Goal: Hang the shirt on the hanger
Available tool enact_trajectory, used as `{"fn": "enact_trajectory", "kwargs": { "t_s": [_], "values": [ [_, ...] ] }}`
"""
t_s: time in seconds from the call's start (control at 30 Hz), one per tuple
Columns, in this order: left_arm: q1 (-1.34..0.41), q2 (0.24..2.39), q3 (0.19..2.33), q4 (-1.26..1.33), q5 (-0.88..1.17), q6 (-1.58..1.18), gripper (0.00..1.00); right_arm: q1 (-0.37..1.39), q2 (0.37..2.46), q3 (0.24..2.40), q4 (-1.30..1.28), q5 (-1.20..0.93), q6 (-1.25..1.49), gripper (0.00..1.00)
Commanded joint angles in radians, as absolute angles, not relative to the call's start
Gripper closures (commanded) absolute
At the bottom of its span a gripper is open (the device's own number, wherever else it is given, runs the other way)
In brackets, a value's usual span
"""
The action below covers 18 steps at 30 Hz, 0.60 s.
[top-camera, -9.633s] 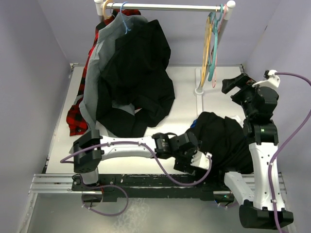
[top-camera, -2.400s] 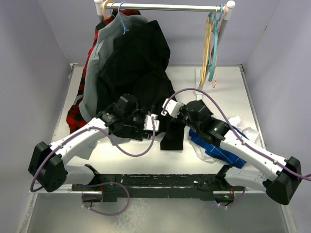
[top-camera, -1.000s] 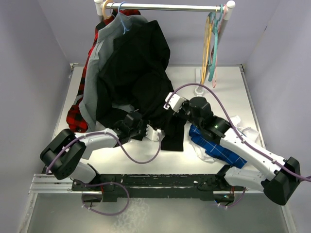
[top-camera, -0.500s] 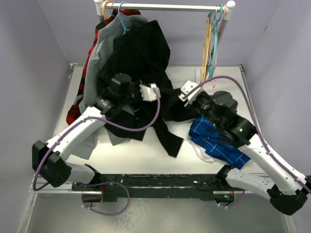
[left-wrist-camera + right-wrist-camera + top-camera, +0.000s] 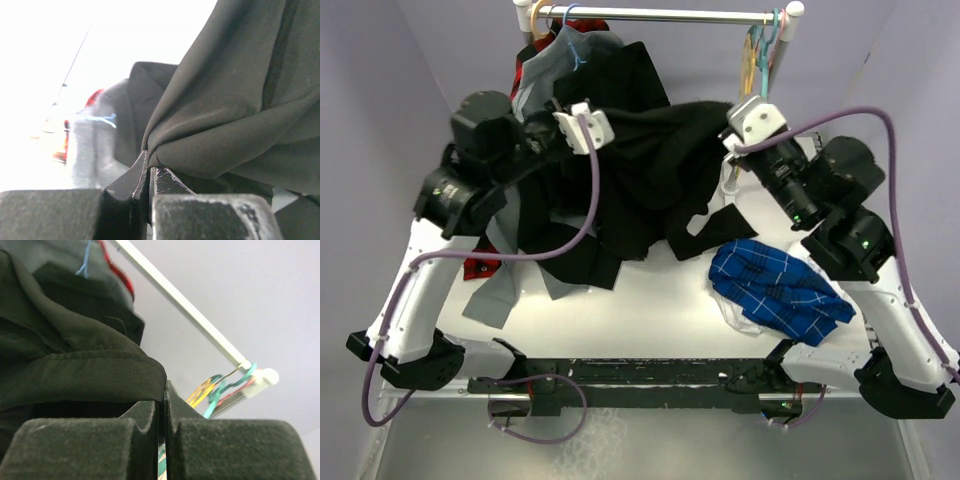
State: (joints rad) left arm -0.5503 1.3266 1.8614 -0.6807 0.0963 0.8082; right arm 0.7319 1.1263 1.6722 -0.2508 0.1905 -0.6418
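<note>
Black shirt (image 5: 665, 160): we see it lifted off the white table (image 5: 640, 300) and strung between both arms just in front of the rail, one edge in each gripper. Plain, matte and floppy, it sags in deep folds, with a loose end dangling toward the tabletop. By our reading the pick-up is done, and the threading onto the hanger is not yet begun.

Clothes rail (image 5: 660, 15): it runs across the back, with a second black garment (image 5: 630, 75) hanging at its left end, close behind the held one.

Blue-checked shirt (image 5: 775, 285): it lies crumpled on the table under the right arm, apart from the job.

Yellow-orange hanger (image 5: 200, 390): it hangs bare among the others at the rail's right end, near the right wrist. We judge that taking it down and feeding it into the neck remain.

Left gripper (image 5: 148, 170): its fingers are pressed together, pinching a bunched fold of the black shirt.

Right gripper (image 5: 165, 395): its fingers are pressed together too, nipping a stitched hem of the same shirt.
</note>
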Motion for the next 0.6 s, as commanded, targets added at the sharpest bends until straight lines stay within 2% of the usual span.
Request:
{"fn": "enact_trajectory", "kwargs": {
  "t_s": [0.0,0.27,0.47,0.57],
  "values": [
    [-0.549,1.341,2.09,-0.83,0.204,0.775,1.0,0.73,1.138,1.839,-0.218,0.186,-0.692,1.0],
    [-0.55,1.378,2.367,-1.027,0.321,0.788,1.0,0.729,1.169,2.026,-0.258,0.139,-0.645,1.0],
    [-0.551,1.404,2.577,-1.154,0.433,0.765,1.0,0.73,1.122,2.053,-0.252,0.021,-0.558,1.0],
    [-0.551,1.42,2.683,-1.168,0.445,0.75,1.0,0.73,1.134,2.139,-0.265,0.013,-0.525,1.0]
  ]
}}
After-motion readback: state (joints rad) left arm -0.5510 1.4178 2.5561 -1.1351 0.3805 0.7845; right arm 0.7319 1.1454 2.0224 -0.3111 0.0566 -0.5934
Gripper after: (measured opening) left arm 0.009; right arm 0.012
